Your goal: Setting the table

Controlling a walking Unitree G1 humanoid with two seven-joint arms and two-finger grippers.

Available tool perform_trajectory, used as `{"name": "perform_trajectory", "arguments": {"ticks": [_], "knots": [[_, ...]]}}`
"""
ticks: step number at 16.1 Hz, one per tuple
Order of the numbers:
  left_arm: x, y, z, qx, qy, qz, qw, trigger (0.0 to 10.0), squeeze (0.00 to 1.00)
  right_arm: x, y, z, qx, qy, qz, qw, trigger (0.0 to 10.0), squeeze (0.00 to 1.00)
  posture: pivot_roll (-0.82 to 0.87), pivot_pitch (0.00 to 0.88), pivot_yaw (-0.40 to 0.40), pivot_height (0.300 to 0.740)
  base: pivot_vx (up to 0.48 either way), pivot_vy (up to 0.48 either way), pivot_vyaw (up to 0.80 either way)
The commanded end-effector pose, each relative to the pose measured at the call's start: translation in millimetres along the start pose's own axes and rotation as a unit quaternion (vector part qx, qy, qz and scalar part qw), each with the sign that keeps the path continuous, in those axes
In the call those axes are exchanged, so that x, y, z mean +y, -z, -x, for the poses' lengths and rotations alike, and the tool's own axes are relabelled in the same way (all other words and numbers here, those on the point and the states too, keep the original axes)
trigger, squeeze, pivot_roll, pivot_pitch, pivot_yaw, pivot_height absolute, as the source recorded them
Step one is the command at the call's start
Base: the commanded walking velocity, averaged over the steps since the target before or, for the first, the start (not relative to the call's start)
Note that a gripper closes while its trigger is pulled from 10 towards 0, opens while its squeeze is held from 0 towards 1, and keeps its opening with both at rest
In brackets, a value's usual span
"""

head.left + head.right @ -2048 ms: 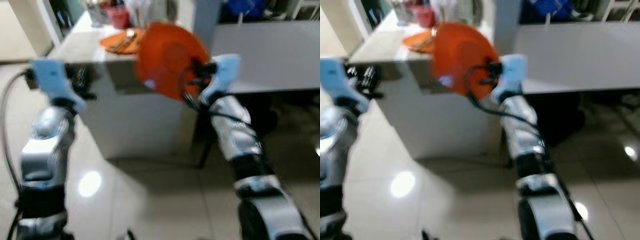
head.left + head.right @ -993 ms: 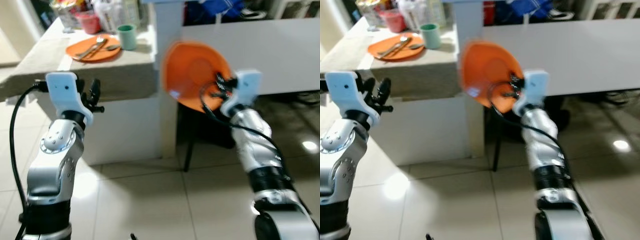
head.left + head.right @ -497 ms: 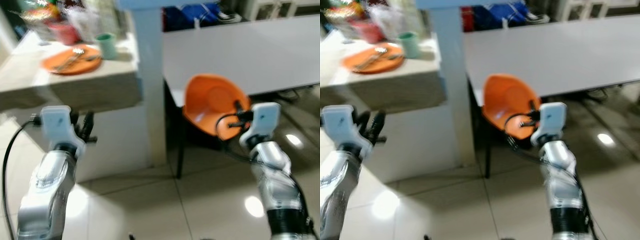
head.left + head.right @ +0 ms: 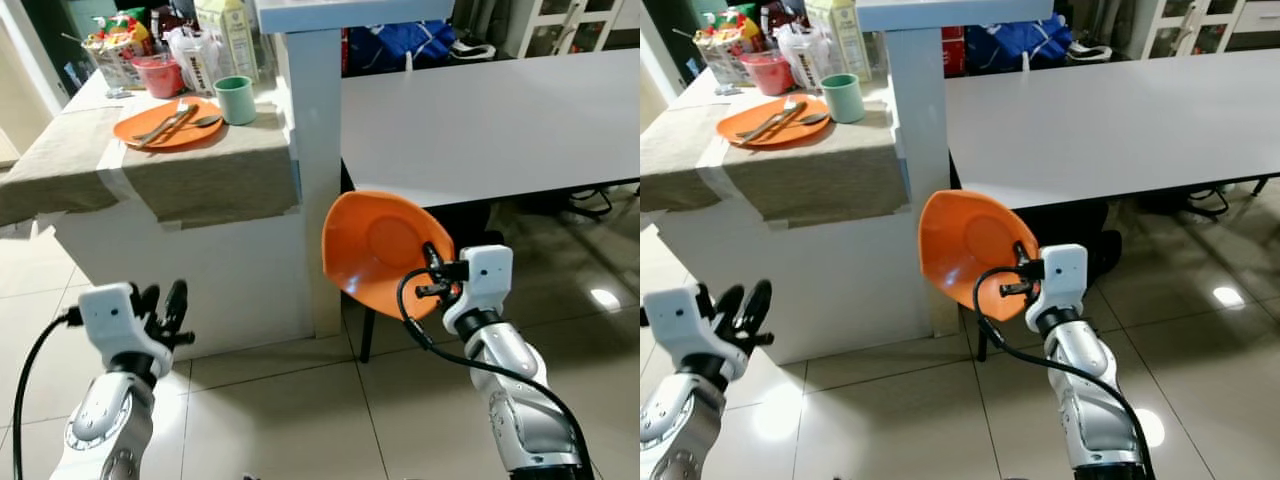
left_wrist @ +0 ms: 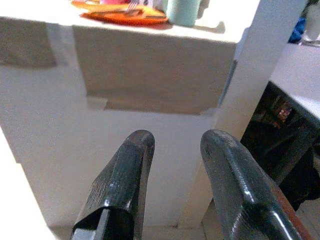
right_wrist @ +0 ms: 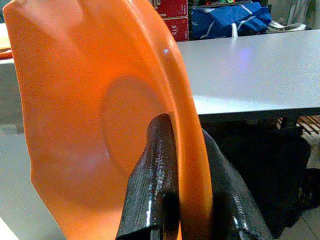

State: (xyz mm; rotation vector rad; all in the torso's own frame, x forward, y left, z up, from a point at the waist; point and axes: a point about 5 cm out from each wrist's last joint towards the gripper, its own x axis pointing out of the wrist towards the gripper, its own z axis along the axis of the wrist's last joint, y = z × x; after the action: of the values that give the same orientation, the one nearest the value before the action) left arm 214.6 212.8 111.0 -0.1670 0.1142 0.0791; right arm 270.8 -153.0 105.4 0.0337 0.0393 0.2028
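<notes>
1. Since half a second ago the view has sharpened and swung, so the counter sits a little further right and the left arm lower; the orange plate (image 4: 385, 250) remains pinched in the right gripper (image 6: 182, 200), now tipped more upright on its edge.
2. Right gripper fingers (image 6: 155, 185) are closed on the plate's rim, one against the inner face and one behind it, with the plate standing above the gripper.
3. Held this way, the plate hangs in the air in front of the white table (image 4: 500, 110), just beside the white pillar (image 4: 315, 150) and below the tabletop's near edge.
4. Left gripper (image 5: 175, 165) holds nothing; its two black fingers stand apart with a clear gap, pointing at the side of the cloth-covered counter (image 4: 150, 165), at about table height.
5. On that counter lies a second orange plate (image 4: 165, 122) carrying a fork and a spoon (image 4: 180, 120).
6. A green cup (image 4: 236, 99) stands just beside that plate, with a red tub (image 4: 158, 73) and cartons (image 4: 235, 35) behind.
</notes>
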Motion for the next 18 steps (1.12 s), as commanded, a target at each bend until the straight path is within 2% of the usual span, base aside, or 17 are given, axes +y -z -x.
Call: {"name": "perform_trajectory", "arguments": {"ticks": [1,3,5,8,13,18], "knots": [[-2.0,0.1,-1.1,-0.001,0.007,-0.004,1.000,10.0,0.00,-0.6,-11.5,-1.4,-0.021,-0.008,0.006,1.000,0.0,0.00,-0.12,0.000,0.080,0.740,0.000,0.000,0.00],[-1.0,-11.5,-5.7,-0.018,0.009,-0.033,0.999,10.0,0.00,-12.2,-8.9,0.3,-0.012,-0.019,0.054,0.998,0.0,0.00,-0.11,0.000,0.072,0.740,0.000,0.000,0.00],[1.5,-17.1,-9.3,-0.024,0.006,-0.038,0.999,10.0,0.00,-16.9,-8.5,-1.6,-0.007,-0.016,0.057,0.998,0.0,0.00,-0.11,0.000,0.069,0.740,0.000,0.000,0.00],[-13.2,-26.7,-15.2,-0.040,0.007,-0.031,0.999,10.0,0.00,-11.7,-15.7,-9.7,-0.015,-0.024,0.055,0.998,0.0,0.00,-0.10,0.000,0.060,0.740,0.195,-0.354,0.00],[-15.1,-28.0,-12.7,-0.044,-0.003,-0.035,0.998,10.0,0.00,-7.9,-12.8,-15.7,-0.012,-0.037,0.055,0.998,0.0,0.00,-0.07,0.000,0.050,0.740,0.322,-0.352,0.00],[-21.9,-31.7,-16.0,-0.048,0.004,-0.066,0.997,10.0,0.00,1.3,-12.7,-21.5,-0.015,-0.047,0.050,0.998,0.0,0.00,-0.07,0.000,0.060,0.740,0.291,-0.378,0.00]]}}
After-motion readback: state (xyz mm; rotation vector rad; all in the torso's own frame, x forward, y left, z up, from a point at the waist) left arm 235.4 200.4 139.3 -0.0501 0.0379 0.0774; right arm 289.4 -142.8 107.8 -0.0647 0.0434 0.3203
